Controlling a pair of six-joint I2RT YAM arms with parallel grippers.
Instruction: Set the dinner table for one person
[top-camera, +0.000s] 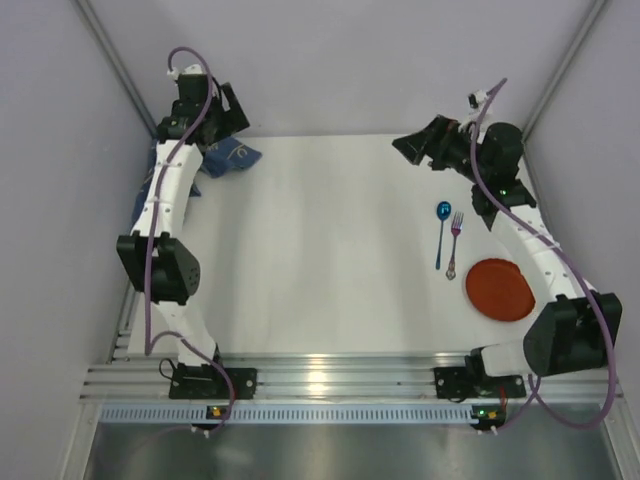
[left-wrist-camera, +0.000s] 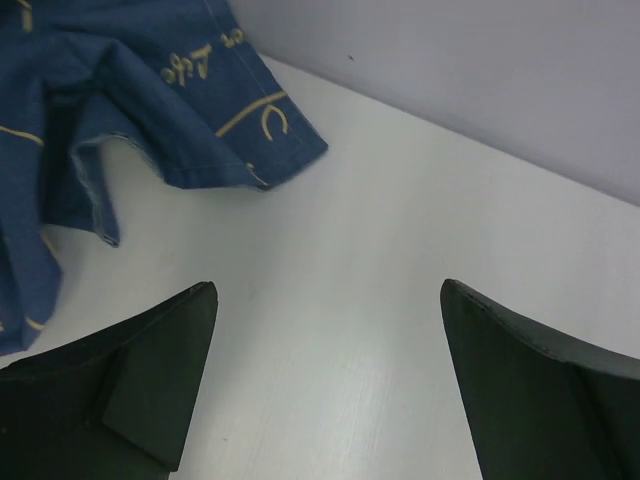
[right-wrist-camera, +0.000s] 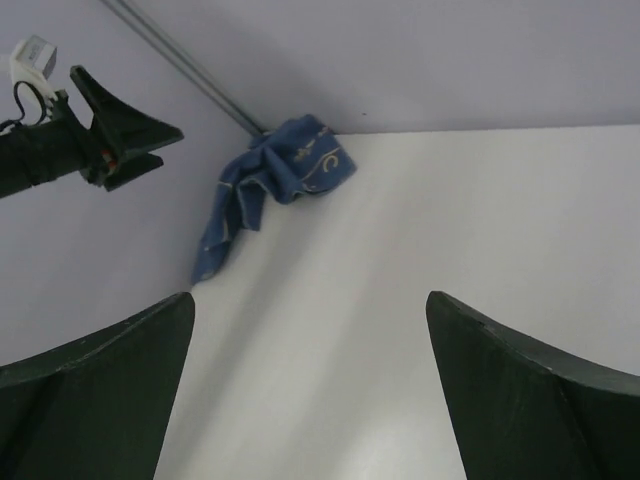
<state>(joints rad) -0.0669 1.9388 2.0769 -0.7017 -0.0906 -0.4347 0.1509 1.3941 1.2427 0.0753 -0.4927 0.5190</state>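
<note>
Top external view suggests setting has hardly begun: the white bench (top-camera: 320, 270) spans beneath both arms, cloth (top-camera: 228, 158) bunched at its far-left corner, plate (top-camera: 500, 289), fork (top-camera: 455, 240) and spoon (top-camera: 441, 235) clustered right, while left gripper (left-wrist-camera: 328, 300) and right gripper (right-wrist-camera: 310, 305) hover spread wide, empty.

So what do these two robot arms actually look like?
The left arm and right arm have white links, bulky black joints and a purple cable looping alongside. The left gripper and right gripper each have two dark, wedge-shaped fingers.
</note>
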